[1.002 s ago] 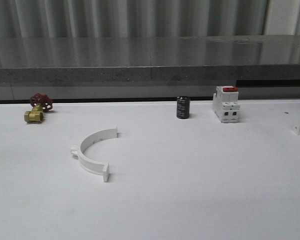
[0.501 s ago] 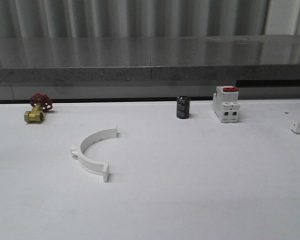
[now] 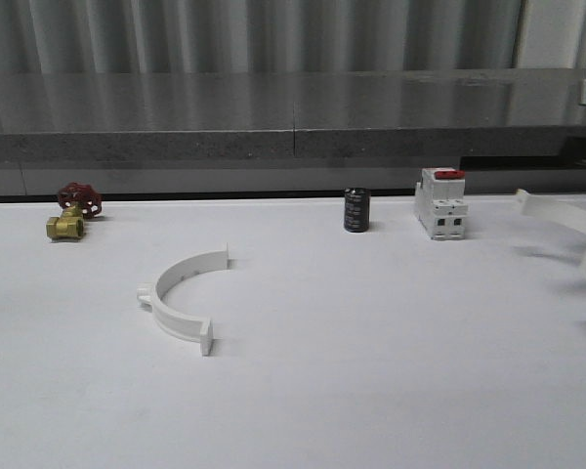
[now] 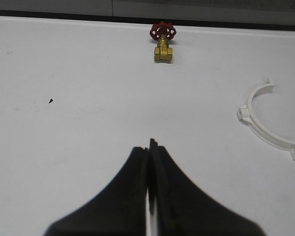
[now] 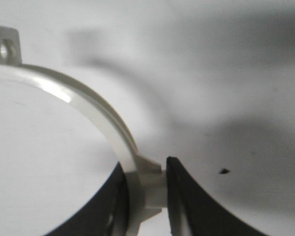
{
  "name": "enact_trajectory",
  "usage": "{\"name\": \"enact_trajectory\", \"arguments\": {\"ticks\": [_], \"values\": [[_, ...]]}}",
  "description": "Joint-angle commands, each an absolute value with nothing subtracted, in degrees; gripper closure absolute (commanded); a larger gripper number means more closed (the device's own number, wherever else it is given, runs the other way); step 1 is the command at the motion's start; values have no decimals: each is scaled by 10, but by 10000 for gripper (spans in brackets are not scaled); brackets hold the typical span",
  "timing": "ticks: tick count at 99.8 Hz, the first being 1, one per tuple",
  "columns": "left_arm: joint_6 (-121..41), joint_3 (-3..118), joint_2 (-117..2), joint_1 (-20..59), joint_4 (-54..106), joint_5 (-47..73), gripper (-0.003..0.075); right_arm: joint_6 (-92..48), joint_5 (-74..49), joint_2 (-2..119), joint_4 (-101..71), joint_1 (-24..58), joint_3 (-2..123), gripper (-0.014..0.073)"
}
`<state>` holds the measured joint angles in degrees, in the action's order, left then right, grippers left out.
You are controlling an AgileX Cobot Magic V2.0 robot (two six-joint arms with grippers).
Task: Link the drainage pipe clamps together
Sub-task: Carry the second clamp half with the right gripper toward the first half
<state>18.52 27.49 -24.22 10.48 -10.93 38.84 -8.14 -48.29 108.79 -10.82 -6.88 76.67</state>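
Note:
One white drainage pipe clamp half (image 3: 181,298) lies flat on the white table left of centre, its open side facing right; it is also in the left wrist view (image 4: 265,135). A second clamp half (image 3: 557,210) hangs above the table at the far right edge. My right gripper (image 5: 145,187) is shut on the mid-arc tab of this clamp half (image 5: 93,105), one black finger on each side of the band. My left gripper (image 4: 150,147) is shut with nothing in it, over bare table, well apart from the lying clamp half.
A brass valve with a red handwheel (image 3: 73,213) sits at the back left. A black cylinder (image 3: 357,210) and a white switch block with a red top (image 3: 442,203) stand at the back, right of centre. A grey ledge (image 3: 293,147) runs behind the table.
The second clamp half, earlier just a tab at the right edge, has come further into the front view, raised and moved left. The lying clamp half has not moved.

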Motion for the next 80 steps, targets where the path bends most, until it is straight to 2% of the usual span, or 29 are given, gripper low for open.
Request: {"name": "enact_trajectory", "arguments": {"ticks": [1,40,53,80], "values": [[185,291,-245,102,-112,355,741,-31,-483,1031,-109,-18,785,536],[185,291,-245,102,-112,355,741,306,-444,1044,81,258,794,536],[185,291,-245,102,-112,355,741,383,-444,1078,120,303,819,536],[185,291,-245,102,-112,355,741,420,-452,1142,127,350,890,536]]}}
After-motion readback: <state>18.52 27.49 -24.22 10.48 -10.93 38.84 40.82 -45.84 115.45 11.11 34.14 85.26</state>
